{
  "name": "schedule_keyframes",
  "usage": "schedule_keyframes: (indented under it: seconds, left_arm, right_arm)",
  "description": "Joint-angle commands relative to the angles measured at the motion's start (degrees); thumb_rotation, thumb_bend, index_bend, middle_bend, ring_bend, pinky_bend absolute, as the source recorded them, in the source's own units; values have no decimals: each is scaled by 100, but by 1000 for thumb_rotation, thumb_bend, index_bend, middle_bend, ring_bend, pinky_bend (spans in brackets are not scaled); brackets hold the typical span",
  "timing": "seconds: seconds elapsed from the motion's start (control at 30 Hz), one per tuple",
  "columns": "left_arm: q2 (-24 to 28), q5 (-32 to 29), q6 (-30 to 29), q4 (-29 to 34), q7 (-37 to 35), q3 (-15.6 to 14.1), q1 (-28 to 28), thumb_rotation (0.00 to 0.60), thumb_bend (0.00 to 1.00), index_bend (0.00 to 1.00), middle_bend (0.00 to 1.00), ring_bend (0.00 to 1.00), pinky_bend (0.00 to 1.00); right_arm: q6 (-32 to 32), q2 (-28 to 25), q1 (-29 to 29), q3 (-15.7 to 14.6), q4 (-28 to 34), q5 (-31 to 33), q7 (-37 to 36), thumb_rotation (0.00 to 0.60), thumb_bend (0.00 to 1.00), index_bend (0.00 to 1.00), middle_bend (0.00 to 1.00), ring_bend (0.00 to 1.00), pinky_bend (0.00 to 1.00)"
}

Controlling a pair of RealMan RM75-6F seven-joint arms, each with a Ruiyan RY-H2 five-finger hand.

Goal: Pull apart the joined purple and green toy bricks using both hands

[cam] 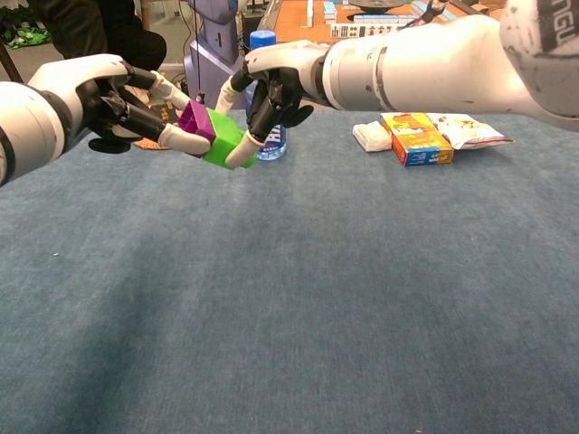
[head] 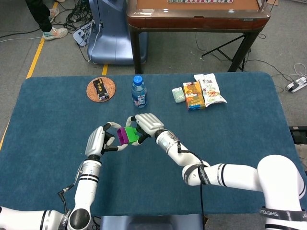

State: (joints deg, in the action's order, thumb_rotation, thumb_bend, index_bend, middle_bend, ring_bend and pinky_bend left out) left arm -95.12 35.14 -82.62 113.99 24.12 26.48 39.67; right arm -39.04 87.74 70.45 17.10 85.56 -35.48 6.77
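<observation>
Two white robot arms reach in from the near edge of a blue cloth-covered table (head: 240, 124) and meet above its middle. The left hand (head: 97, 140), at about 9 o'clock from the joined bricks, has its fingers (cam: 178, 139) curled around the purple brick (cam: 196, 119), pinching it from its near and far sides. The right hand (head: 149, 123), at about 3 o'clock from the bricks, arches over the green brick (cam: 226, 140) and holds it between thumb and fingers. The two bricks are pressed together, tilted, and held clear of the cloth.

Farther back, at 12 o'clock from the bricks, a water bottle (head: 138, 91) with a blue cap stands upright. At 11 o'clock a round woven coaster (head: 100, 89) carries a small dark object; what it is cannot be made out. At 2 o'clock lie a small pale green packet (head: 178, 95), an orange snack box (head: 193, 95) and a white snack bag (head: 209, 89), side by side, the box and the bag touching.
</observation>
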Motion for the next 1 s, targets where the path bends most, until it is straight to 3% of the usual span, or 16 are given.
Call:
schedule_keyframes:
  seconds: [0.03,1.0]
  left_arm:
    - [3,-7,2,2,-7,0,1,600,0,545,986,1000,1000]
    - [15,148,-14,-28,-150,-12,-11,600,0,700,1000,1000,1000]
  right_arm:
    - [-9,-3,-4,-5,2,-9,2,600,0,556,1000,1000,1000]
    - [0,-20,-41,-30,-5,-40,-32,600,0,556,1000,1000,1000]
